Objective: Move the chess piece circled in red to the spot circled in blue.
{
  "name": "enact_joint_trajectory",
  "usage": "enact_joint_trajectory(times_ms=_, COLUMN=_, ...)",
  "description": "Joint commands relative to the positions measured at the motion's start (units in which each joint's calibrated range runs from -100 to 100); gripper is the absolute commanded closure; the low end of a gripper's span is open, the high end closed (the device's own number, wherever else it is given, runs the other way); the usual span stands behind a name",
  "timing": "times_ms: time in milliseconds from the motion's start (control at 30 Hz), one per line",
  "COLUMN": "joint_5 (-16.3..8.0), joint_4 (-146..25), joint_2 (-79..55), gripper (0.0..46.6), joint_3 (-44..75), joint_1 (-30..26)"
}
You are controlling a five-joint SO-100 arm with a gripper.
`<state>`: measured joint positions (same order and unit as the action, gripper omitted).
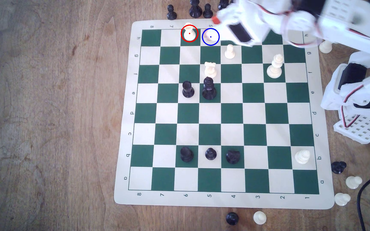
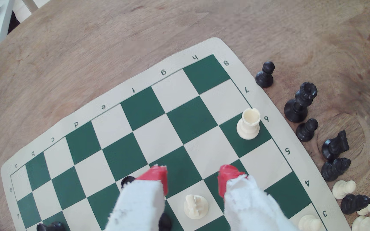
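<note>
End effector (image 2: 193, 177) open, red-tipped fingers (image 2: 157, 176) spread partway, nothing between them. It hangs above the board (image 2: 135, 88), not down at piece height. Spread looks set for a grasp on a round base, judging by the gap.

Nearest, just under and between the fingers: a cream knight-like piece (image 2: 195, 206), not the target. A black piece (image 2: 127, 181) sits partly hidden behind one finger.

Further ahead of the end effector: the spot circled in blue (image 1: 210, 36), a bare cream square at the board's edge row. In the exterior view the end effector's tip (image 1: 215, 20) blurs just beside this ring.

Beyond that, one square on: the chess piece circled in red (image 1: 189, 33), the cream rook (image 2: 248, 123), upright on a green square, at the edge row, untouched. Clear sides, so a straight reach forward and down should work.

Farthest: captured black pieces (image 2: 299, 103) off the board on the wooden surface (image 2: 90, 44), parked clear of play.
</note>
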<state>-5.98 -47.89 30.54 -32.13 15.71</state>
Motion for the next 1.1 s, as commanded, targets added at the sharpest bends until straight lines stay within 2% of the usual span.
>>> enact_joint_trajectory(times_ms=0, joint_5=-0.5, joint_4=-0.3, joint_2=-7.4, gripper=32.8, joint_3=10.9, joint_1=1.0)
enact_joint_trajectory(times_ms=200, joint_5=-0.7, joint_4=2.8, joint_2=-17.6, gripper=32.2, joint_3=14.6, joint_1=3.4)
enact_joint_trajectory(times_ms=367, joint_5=-0.6, joint_4=7.3, joint_2=-24.1, gripper=29.5, joint_3=15.4, joint_1=5.4)
enact_joint_trajectory(times_ms=1067, joint_5=0.5, joint_4=2.9, joint_2=-41.4, gripper=28.7, joint_3=34.8, joint_1=7.6)
